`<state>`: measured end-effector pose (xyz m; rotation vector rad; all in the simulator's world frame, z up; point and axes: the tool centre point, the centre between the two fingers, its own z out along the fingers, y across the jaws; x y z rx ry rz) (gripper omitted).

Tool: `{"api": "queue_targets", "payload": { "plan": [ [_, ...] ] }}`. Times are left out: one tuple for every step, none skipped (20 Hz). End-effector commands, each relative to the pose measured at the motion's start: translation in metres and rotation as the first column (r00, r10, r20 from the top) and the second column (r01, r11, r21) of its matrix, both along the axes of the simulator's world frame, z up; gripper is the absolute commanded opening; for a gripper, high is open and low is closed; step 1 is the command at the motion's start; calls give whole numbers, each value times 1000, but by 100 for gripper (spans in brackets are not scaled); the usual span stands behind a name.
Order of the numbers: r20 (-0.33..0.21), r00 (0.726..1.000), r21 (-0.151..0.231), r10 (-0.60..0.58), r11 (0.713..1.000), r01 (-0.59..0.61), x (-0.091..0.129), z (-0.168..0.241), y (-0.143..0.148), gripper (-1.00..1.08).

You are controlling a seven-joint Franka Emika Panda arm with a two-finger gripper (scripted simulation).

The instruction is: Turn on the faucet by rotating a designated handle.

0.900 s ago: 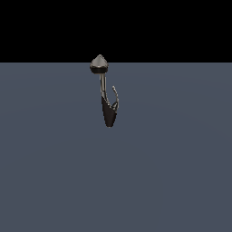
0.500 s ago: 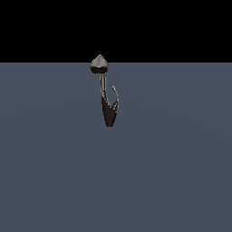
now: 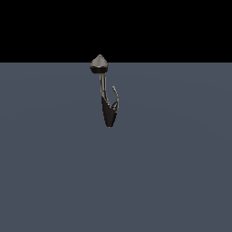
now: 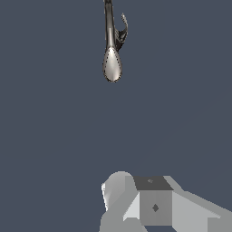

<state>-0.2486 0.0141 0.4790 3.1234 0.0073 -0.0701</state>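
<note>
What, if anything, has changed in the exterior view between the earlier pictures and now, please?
Nothing has visibly changed. The faucet stands in the same spot and pose, its handle curves up on the exterior view's right as before, and no arm has entered that view.

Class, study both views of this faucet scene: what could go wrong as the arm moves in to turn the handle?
1. The handle is a thin curved lever right beside the stem; the end effector could push the stem or the cone cap instead.
2. The end effector sits well apart from the faucet, so a small aiming error might miss so slim a lever.
</note>
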Motion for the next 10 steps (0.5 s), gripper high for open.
{"api": "queue_targets", "payload": {
  "plan": [
    [-4,1000,8,-12,1000,12,4,0,1,-100],
    [-6,1000,13,-19,1000,19,7,-1,2,-100],
    [-8,1000,18,-28,999,28,10,-1,3,-100],
    [-11,999,24,-37,999,37,13,-1,3,-100],
    [-14,999,31,-47,998,48,17,-2,4,-100],
    [-18,998,38,-59,998,59,21,-2,5,-100],
    [-22,997,46,-71,996,72,25,-3,6,-100],
    [-26,996,54,-84,995,86,30,-4,7,-100],
    [-31,995,63,-99,993,101,35,-5,9,-100],
    [-37,993,72,-114,991,117,40,-6,10,-100]
  ]
}}
